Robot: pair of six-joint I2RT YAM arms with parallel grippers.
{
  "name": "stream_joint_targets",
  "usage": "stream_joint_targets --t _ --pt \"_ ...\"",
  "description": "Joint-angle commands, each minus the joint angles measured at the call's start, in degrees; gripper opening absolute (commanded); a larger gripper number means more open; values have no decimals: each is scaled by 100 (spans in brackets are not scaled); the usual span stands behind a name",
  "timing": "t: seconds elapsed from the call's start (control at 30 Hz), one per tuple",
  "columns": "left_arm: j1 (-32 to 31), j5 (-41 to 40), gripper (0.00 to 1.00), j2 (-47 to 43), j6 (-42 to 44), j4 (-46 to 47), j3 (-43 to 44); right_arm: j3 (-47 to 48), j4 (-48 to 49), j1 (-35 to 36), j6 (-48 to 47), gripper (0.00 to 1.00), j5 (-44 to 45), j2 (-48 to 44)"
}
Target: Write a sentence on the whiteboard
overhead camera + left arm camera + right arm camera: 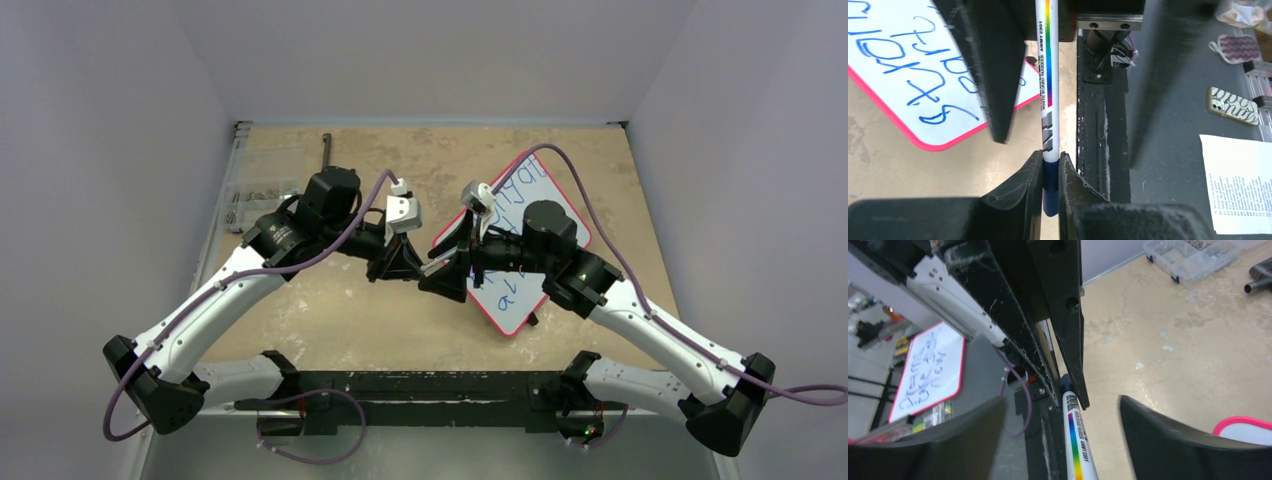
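Note:
The whiteboard [520, 300] with its red-pink frame lies right of centre, partly under my right arm; it also shows as the whiteboard [878, 75] in the left wrist view and as a pink corner of the whiteboard [1243, 422] in the right wrist view. The sentence [913, 65] runs in blue slanted letters. A white marker [1049, 75] with a rainbow stripe hangs between both grippers above the table. My left gripper [1050, 157] is shut on its blue end. My right gripper [1063, 400] stands open around the marker [1078, 450], both fingers apart from the barrel. The two grippers, left gripper [398, 262] and right gripper [447, 272], meet nose to nose.
A clear parts box [255, 190] and a black tool [327, 150] sit at the table's far left. The black rail [1098, 125] marks the near edge. Beyond it lie a phone [1233, 105], a paper sheet [1243, 185] and another written board [928, 370].

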Motion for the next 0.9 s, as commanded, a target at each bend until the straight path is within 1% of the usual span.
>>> stream_joint_targets --t 0.0,0.17,0.4,0.53,0.67,0.77,0.87 --pt "14 -384 0 -65 -229 403 43 46 130 14 66 99 396 -116" --pt "10 -676 0 -244 -493 604 -153 147 -51 14 106 99 1342 -427" --pt "70 -1506 0 -774 -1124 815 -728 74 -164 12 113 99 2428 -804" --pt "209 -2080 0 -1222 -1728 928 -1203 -12 -250 12 176 99 3234 -914" --pt "436 -2619 0 -1432 -2333 879 -1549 16 -563 12 340 99 4043 -808" --pt "603 -3053 0 -1532 -2684 922 -1864 5 -677 14 440 99 4341 -757" --pt "870 -3408 0 -1566 -3048 974 -2181 -13 -708 17 450 99 4391 -768"
